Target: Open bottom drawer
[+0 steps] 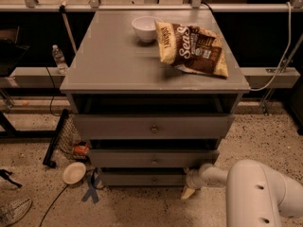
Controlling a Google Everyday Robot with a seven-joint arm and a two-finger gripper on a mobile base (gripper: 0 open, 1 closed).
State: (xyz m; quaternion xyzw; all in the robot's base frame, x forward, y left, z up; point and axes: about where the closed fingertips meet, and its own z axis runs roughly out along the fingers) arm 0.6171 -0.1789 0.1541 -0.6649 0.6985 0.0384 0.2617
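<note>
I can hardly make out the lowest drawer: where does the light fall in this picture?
Camera view: light seems to fall from above, so the cabinet top, white bowl and chip bag are brightest; gaps above the drawer fronts are deep shadow; the bottom drawer is dim, its knob faint; the gripper shows pale at that drawer's right end, near the floor.

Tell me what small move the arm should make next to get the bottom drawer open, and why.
Probably close the gripper on the bottom drawer's right end. The gripper sits low by the drawer's right end, and its jaws are still open.
</note>
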